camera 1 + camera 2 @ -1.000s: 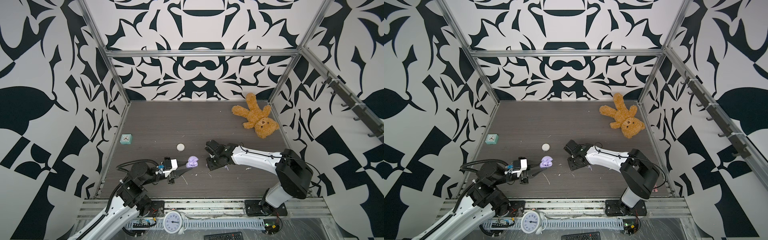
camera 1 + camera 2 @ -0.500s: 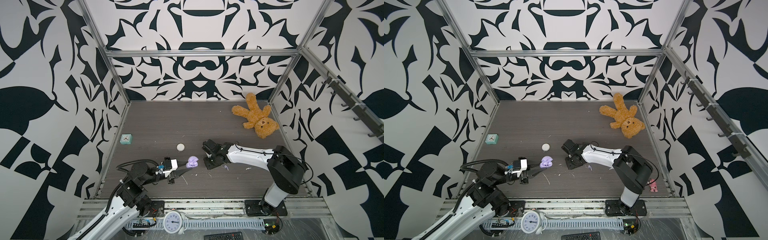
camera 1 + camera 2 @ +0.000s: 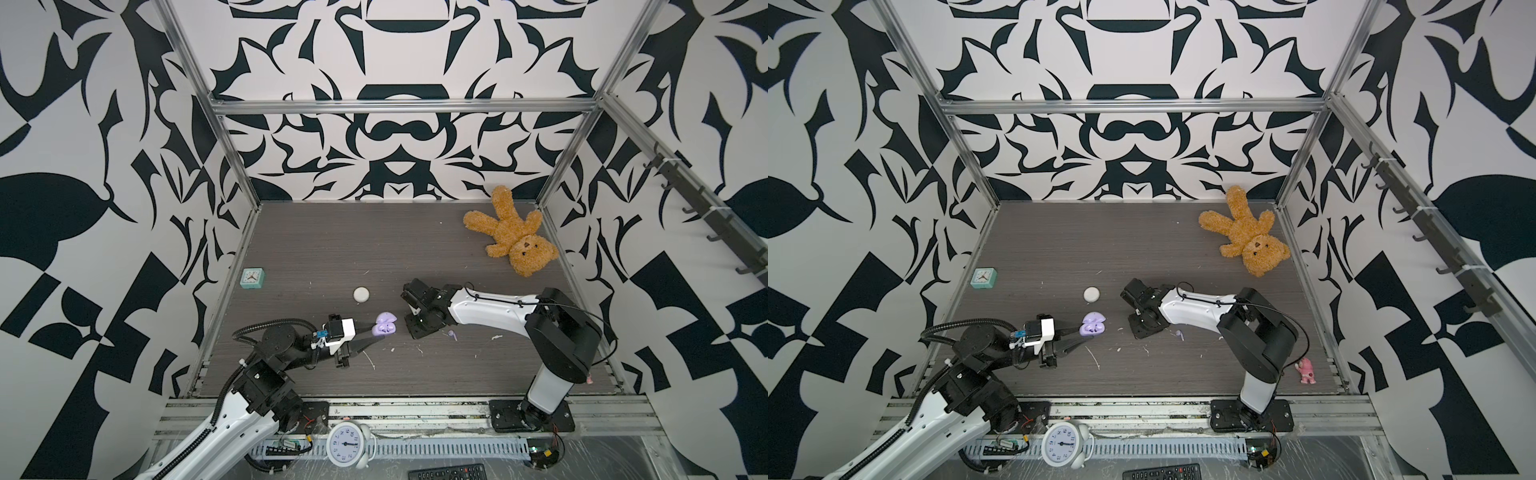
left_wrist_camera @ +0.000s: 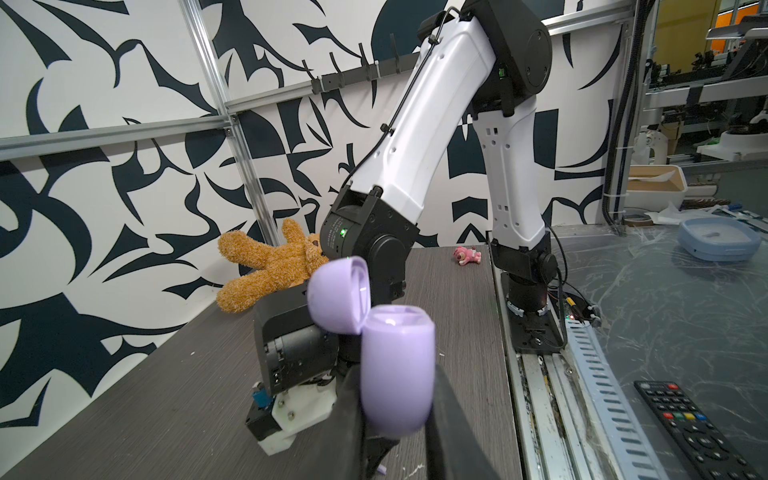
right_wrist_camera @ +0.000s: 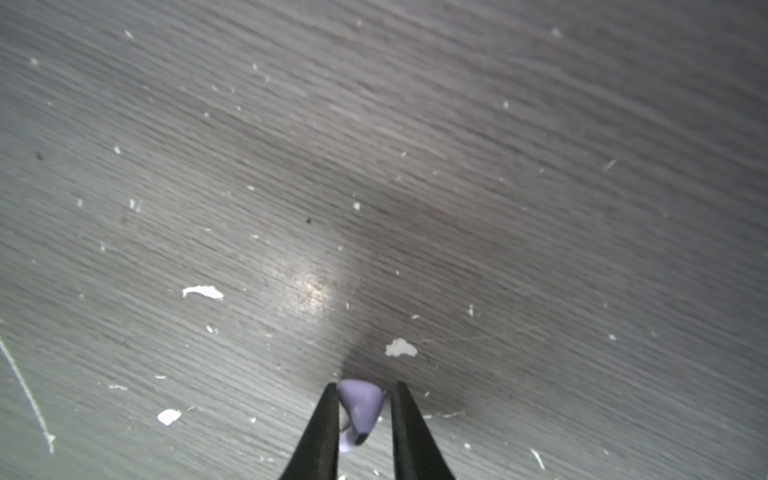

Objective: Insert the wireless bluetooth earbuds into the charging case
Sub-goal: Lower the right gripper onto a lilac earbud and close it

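Note:
My left gripper (image 3: 378,332) is shut on the pale purple charging case (image 3: 385,325), held well above the table with its lid open; the left wrist view shows the case (image 4: 397,365) between the two dark fingers. A little to its right, my right gripper (image 5: 365,386) points straight down at the table. Its fingers have closed in on a pale purple earbud (image 5: 360,405), which shows as a purple speck (image 4: 382,469) in the left wrist view. In both top views the wrist hides this earbud. Another purple earbud (image 3: 452,334) lies loose just right of that gripper. A closed white round case (image 3: 361,294) sits behind.
A brown teddy bear (image 3: 511,237) lies at the back right and a small teal clock (image 3: 252,277) at the left edge. A pink toy (image 3: 1306,370) sits at the front right. White scraps (image 3: 369,359) litter the front. An alarm clock (image 3: 348,444) and a remote (image 3: 446,473) lie off the table's front.
My right gripper has shifted left toward the purple case and its jaws have narrowed onto the earbud. The left arm and the case have stayed still.

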Controlling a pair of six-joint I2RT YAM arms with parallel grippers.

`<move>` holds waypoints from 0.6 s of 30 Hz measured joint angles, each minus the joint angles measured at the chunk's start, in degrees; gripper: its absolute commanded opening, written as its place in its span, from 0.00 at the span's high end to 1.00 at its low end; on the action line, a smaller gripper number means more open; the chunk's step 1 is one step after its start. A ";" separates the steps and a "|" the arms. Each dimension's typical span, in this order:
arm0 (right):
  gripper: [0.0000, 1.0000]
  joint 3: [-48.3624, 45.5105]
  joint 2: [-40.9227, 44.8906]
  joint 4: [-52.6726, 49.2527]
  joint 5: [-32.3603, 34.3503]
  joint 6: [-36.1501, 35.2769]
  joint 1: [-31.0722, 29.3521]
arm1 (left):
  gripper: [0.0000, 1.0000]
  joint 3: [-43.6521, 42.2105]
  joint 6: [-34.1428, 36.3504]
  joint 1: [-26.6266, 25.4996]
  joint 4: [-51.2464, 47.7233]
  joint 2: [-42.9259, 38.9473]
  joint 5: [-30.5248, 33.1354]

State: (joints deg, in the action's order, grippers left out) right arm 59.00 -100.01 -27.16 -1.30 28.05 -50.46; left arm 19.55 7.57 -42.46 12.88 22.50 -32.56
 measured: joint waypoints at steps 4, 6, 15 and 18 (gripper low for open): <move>0.69 0.00 -0.22 0.00 0.00 0.13 0.00 | 1.00 0.00 0.00 0.00 -0.02 0.00 0.02; 0.68 0.00 -0.22 0.00 -0.02 0.28 0.00 | 1.00 0.00 0.00 0.00 -0.07 0.00 0.00; 0.64 0.00 -0.22 -0.20 0.24 2.43 0.00 | 1.00 0.00 0.02 -0.02 -0.22 0.00 0.02; 0.61 0.20 -0.22 -0.94 0.92 4.68 -0.07 | 1.00 0.00 0.02 -0.07 -0.33 0.00 0.00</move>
State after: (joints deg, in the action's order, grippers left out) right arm 59.20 -100.22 -28.10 -0.38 32.73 -50.52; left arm 19.55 7.60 -42.52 12.56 22.50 -32.56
